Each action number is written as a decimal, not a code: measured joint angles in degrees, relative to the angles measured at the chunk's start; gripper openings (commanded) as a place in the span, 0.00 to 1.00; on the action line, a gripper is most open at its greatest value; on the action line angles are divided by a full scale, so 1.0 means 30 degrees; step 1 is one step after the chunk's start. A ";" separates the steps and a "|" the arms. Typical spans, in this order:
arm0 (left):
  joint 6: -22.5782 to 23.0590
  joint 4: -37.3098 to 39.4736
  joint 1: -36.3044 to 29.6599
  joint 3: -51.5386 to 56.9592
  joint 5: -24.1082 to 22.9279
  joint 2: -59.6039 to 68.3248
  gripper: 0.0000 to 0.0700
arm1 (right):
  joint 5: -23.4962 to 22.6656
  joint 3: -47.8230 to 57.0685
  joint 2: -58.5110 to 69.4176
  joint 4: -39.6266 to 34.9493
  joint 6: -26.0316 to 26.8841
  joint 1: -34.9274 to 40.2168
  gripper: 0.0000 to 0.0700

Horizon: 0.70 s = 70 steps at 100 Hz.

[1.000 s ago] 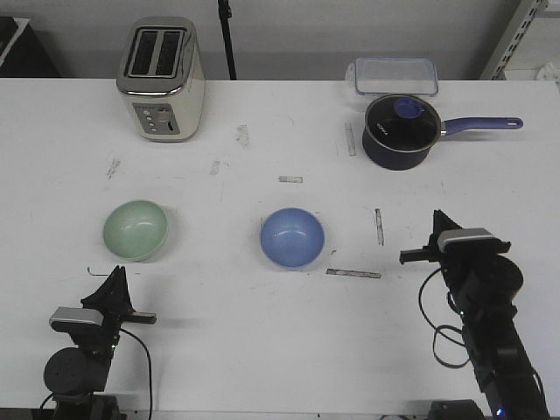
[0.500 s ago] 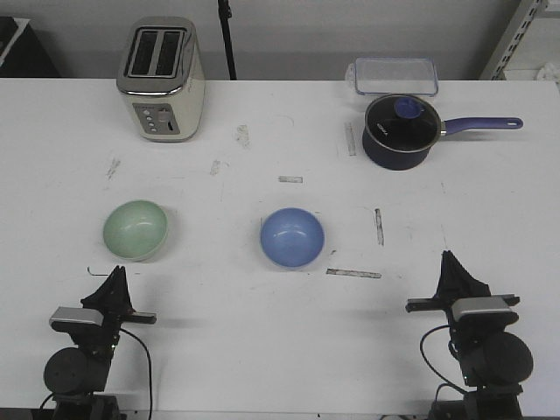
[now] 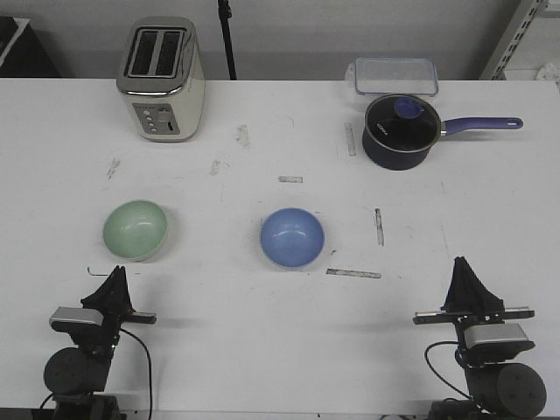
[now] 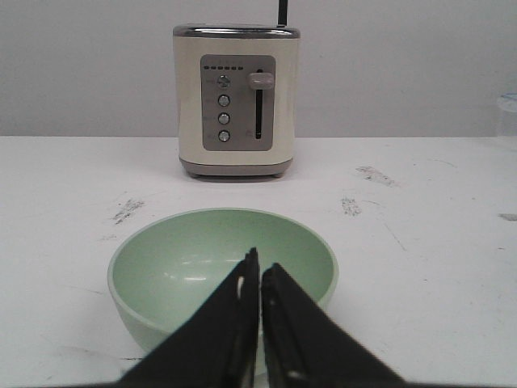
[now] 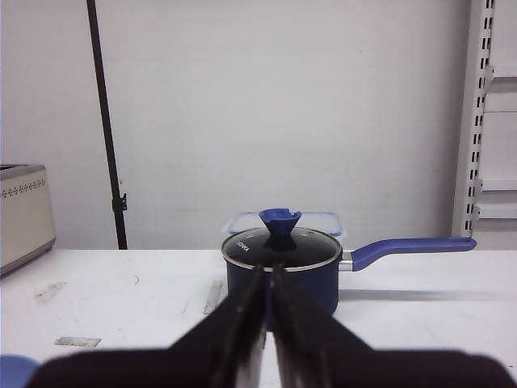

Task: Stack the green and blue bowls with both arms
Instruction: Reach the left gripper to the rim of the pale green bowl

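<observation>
The pale green bowl (image 3: 135,229) sits on the white table at the left; it fills the left wrist view (image 4: 186,259) just beyond the fingertips. The light blue bowl (image 3: 292,237) sits at the table's middle, apart from the green one; only its edge shows in the right wrist view (image 5: 14,370). My left gripper (image 3: 115,273) (image 4: 260,265) is shut and empty, near the front edge, just in front of the green bowl. My right gripper (image 3: 465,262) (image 5: 268,275) is shut and empty at the front right, well to the right of the blue bowl.
A cream toaster (image 3: 162,79) stands at the back left. A dark navy saucepan with glass lid and purple handle (image 3: 401,129) stands at the back right, a clear plastic container (image 3: 395,75) behind it. Strips of tape (image 3: 353,273) lie on the table.
My right arm has drawn back toward the table's front edge, from beside the blue bowl's right to the front right corner. The left arm and both bowls have not moved.
</observation>
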 measured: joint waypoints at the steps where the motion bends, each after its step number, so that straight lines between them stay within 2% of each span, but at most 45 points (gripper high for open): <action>1: 0.0000 0.0000 0.0000 0.0000 0.0000 0.0000 0.00 | 0.0000 0.0000 0.0000 0.0000 0.0000 0.0000 0.00; 49: -0.0036 0.0066 0.0000 0.0000 0.0007 0.0000 0.00 | 0.0000 0.0000 0.0000 0.0000 0.0000 0.0000 0.00; 70: -0.1056 0.0656 0.0000 0.0204 0.0087 0.0073 0.00 | 0.0000 -0.0007 0.0000 0.0000 0.0000 0.0000 0.00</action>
